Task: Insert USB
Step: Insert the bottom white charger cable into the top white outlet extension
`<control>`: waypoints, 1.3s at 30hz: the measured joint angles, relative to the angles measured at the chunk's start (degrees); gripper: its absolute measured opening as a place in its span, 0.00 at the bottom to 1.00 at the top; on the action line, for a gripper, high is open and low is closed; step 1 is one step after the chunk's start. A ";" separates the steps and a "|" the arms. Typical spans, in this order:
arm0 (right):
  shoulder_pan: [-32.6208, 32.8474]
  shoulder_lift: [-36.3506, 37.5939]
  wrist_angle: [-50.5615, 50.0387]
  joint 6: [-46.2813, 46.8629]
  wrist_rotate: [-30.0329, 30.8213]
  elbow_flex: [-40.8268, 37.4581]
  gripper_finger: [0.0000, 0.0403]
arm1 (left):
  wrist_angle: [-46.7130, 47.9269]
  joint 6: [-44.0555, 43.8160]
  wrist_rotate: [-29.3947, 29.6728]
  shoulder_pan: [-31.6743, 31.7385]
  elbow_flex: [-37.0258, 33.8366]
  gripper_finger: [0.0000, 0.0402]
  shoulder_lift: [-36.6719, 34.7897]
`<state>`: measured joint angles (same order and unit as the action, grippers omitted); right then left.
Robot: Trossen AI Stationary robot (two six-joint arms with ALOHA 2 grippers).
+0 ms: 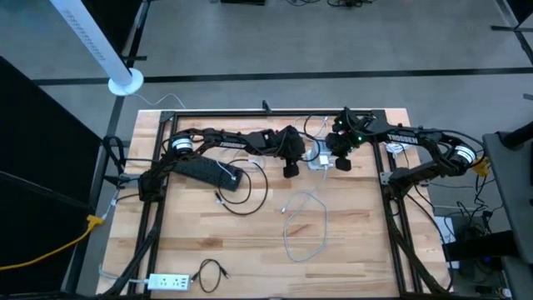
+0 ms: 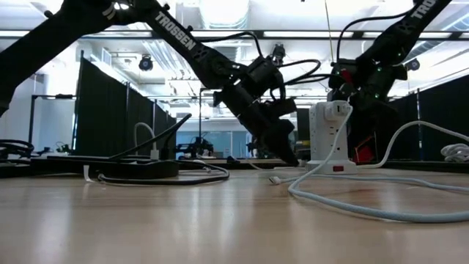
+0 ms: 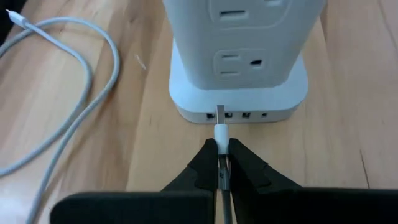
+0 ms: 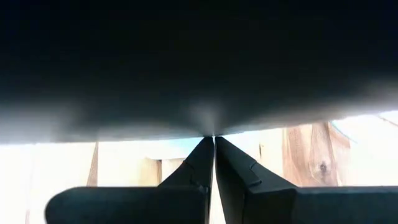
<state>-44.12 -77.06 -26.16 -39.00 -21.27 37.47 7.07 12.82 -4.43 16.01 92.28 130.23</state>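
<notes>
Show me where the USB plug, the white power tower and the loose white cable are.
USB plug (image 3: pixel 220 118), left wrist view, metal tip.
White power tower (image 3: pixel 239 93), left wrist view, lower outlet face.
Loose white cable (image 1: pixel 304 225), high view, loop on the table.

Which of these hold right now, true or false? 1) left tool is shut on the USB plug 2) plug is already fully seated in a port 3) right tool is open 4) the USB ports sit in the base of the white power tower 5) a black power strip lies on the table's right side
1) The left tool is shut on the USB plug. True.
2) The plug is fully seated. False: its metal tip is only at the mouth of a port, with most of it still showing.
3) The right tool is open. False: its fingers are pressed together.
4) The ports sit in the base of the white power tower. True.
5) A black power strip lies on the right side. False: it lies on the left, under the left arm.
</notes>
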 joint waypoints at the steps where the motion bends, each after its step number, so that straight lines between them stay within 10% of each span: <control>1: 0.00 0.00 0.17 0.00 -0.09 -0.13 0.00 | -0.04 0.00 -0.02 -0.09 -0.36 0.00 -0.01; 39: -0.02 0.00 1.12 -0.57 -0.14 -0.59 0.00 | -10.53 -2.84 -3.73 -0.06 -5.19 0.00 0.83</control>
<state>-44.14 -77.06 -25.04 -39.57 -21.41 36.88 -3.46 9.98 -8.16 15.95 87.09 131.07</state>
